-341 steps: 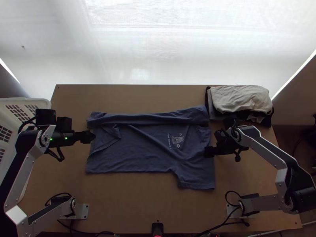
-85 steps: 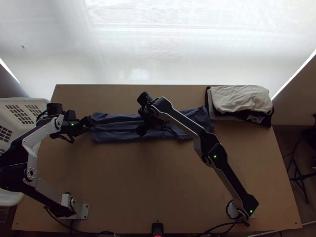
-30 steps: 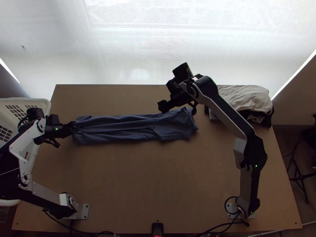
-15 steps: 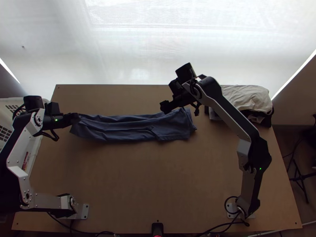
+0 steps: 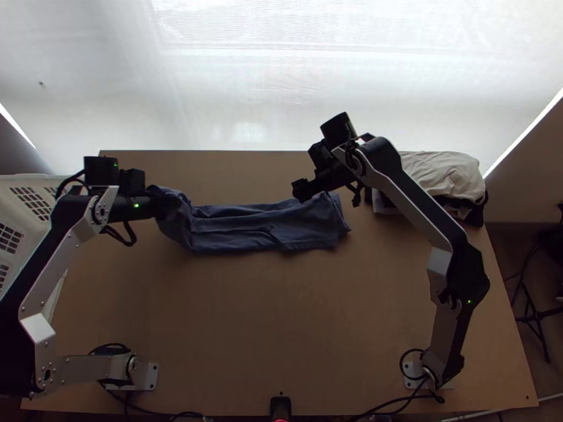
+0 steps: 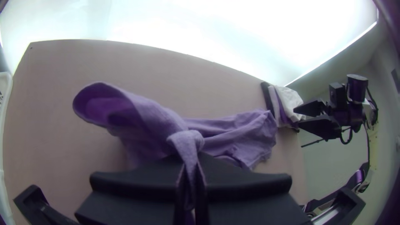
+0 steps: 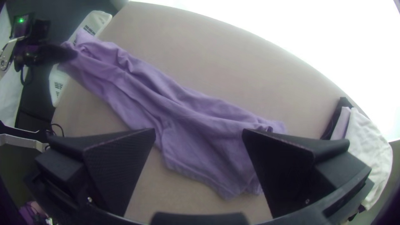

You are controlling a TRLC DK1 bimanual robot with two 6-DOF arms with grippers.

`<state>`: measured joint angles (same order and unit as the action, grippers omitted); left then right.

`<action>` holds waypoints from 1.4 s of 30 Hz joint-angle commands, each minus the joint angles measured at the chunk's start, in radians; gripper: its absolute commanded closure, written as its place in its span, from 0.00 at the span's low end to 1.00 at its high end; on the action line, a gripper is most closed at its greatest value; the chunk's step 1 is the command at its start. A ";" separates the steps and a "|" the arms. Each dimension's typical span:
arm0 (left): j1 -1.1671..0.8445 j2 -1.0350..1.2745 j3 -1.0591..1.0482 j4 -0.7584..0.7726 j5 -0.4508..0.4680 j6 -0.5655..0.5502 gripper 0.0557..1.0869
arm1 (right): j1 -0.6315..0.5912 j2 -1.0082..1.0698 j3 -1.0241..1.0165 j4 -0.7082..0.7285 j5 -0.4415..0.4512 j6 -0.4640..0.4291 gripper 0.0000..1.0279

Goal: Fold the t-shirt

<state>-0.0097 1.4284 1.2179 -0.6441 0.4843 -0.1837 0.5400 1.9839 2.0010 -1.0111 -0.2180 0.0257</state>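
Top view: the t-shirt [image 5: 243, 228] lies in a strip on the table [image 5: 281, 316], one end pinched by the left gripper [image 5: 171, 202], the open right gripper [image 5: 301, 190] near the other. Crosswise fold seems in hand; next, lay the held end over.

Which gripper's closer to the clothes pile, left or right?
Right. The right gripper hovers by the shirt's end nearest the pile; the left gripper holds the opposite end, farther off.
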 commanded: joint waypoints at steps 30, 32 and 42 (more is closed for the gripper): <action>-0.550 0.368 0.259 0.325 -0.047 -0.270 0.97 | -0.328 -0.530 -0.720 0.129 0.017 0.005 0.06; -0.558 0.388 0.272 0.328 -0.047 -0.283 0.97 | -0.336 -0.545 -0.740 0.129 0.017 0.006 0.06; -0.642 0.520 0.333 0.412 -0.047 -0.342 0.97 | -0.359 -0.600 -0.831 0.141 0.020 0.008 0.06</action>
<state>-0.5953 1.8629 1.5085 -0.2764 0.4362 -0.4873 0.1978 1.4193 1.2259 -0.8787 -0.1997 0.0326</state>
